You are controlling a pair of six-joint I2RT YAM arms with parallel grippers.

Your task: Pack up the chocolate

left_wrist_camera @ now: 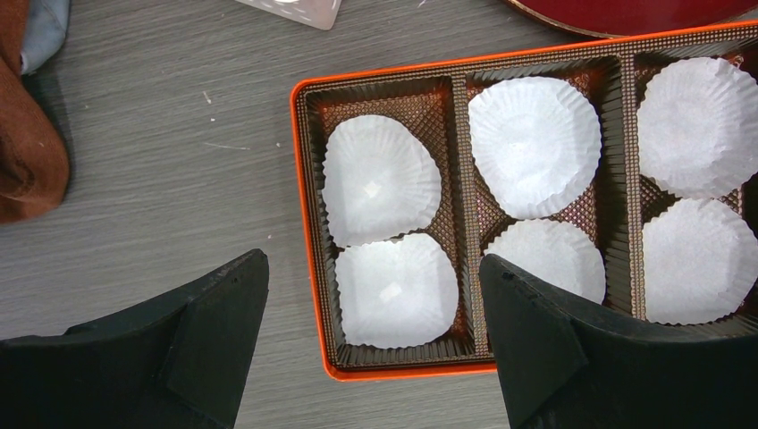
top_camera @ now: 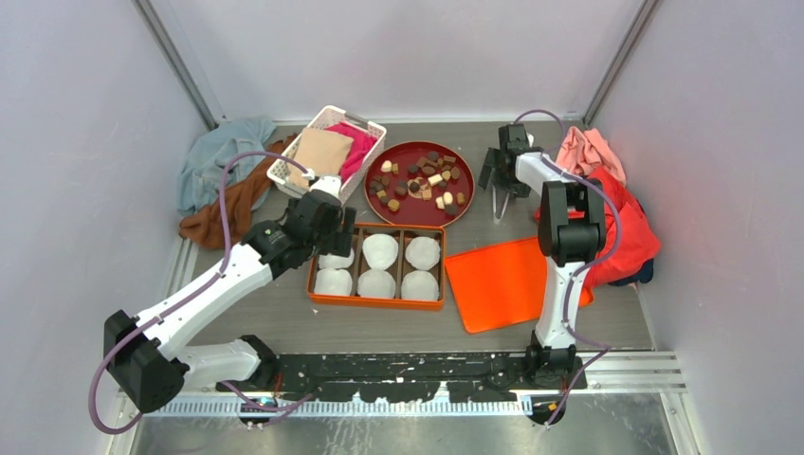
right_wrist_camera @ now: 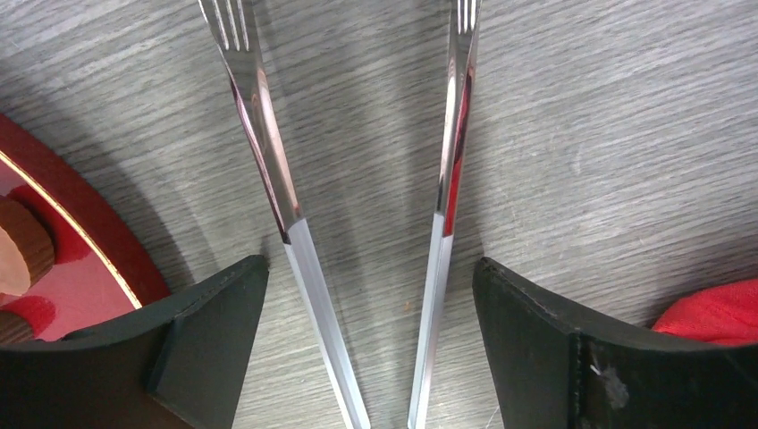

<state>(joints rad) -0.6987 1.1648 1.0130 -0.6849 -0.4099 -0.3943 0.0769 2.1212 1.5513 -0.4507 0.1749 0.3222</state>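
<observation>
Left gripper [left_wrist_camera: 374,268], jaws spread and holding nothing, hangs over the left end of the orange box [left_wrist_camera: 302,223]. Each of the box's three compartments holds two white paper cups [left_wrist_camera: 534,143]. Right gripper [right_wrist_camera: 368,264], likewise spread, straddles both arms of the metal tongs [right_wrist_camera: 268,152], with gaps either side. It is beside the round red plate [top_camera: 408,212] bearing the chocolate [top_camera: 424,180].

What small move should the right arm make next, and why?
Probably close the right gripper on the tongs: its fingers stand open on either side of the two metal arms, touching neither, and the chocolate all lies on the red plate, none in the box.
</observation>
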